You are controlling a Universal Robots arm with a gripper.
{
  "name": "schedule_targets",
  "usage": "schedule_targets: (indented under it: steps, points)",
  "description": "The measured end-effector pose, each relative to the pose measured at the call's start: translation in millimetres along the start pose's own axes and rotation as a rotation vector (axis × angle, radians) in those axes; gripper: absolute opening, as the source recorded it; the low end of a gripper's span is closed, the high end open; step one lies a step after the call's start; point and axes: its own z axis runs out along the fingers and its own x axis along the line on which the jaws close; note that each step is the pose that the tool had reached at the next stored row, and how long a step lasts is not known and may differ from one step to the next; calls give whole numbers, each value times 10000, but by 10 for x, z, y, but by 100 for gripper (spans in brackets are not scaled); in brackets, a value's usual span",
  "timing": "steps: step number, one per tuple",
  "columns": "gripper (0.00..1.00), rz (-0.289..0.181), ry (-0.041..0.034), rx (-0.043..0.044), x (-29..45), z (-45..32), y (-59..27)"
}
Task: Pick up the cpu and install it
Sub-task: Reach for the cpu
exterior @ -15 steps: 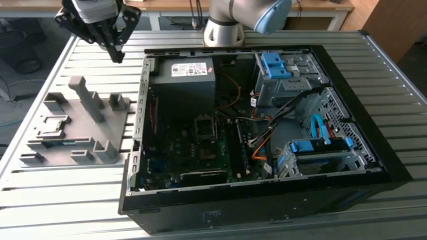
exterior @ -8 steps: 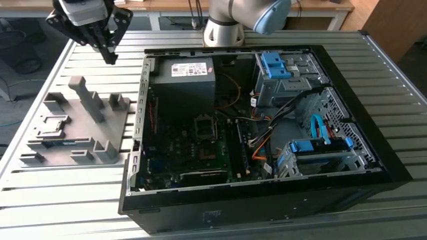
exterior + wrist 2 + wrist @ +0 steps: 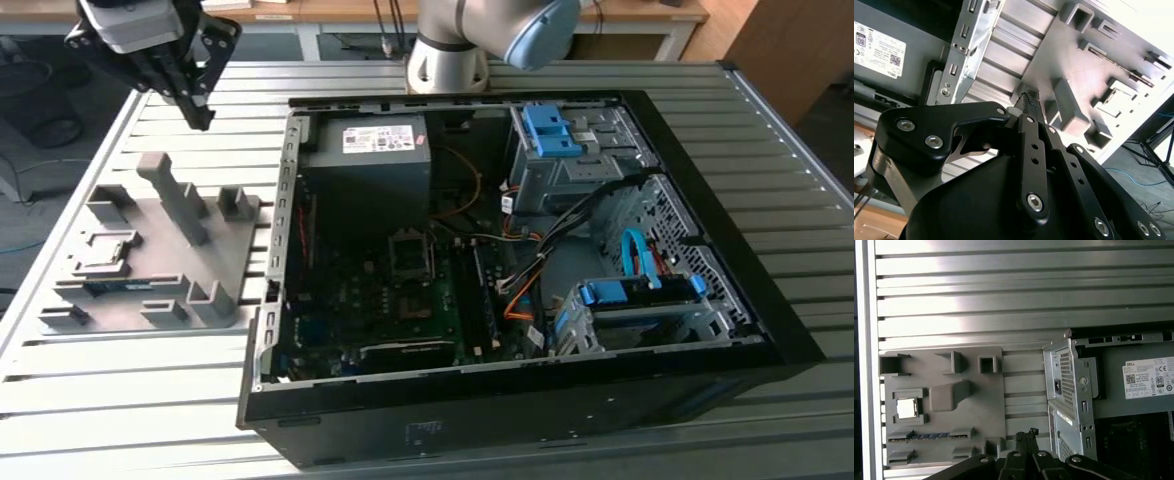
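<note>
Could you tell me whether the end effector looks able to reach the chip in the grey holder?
Probably yes: the chip lies uncovered in an open pocket of the grey holder, and the end effector hangs above the table near it. It is shut, so it would have to open.

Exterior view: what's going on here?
One robot arm is working at a table with an open computer case and a grey parts tray. Its gripper hangs shut and empty above the table near the tray. The cpu lies in a pocket of the tray, not yet picked up.
</note>
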Motion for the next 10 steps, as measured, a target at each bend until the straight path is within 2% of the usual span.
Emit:
schedule_targets:
  steps: [10]
  points:
    - [10, 0, 0, 1, 234, -3, -18]
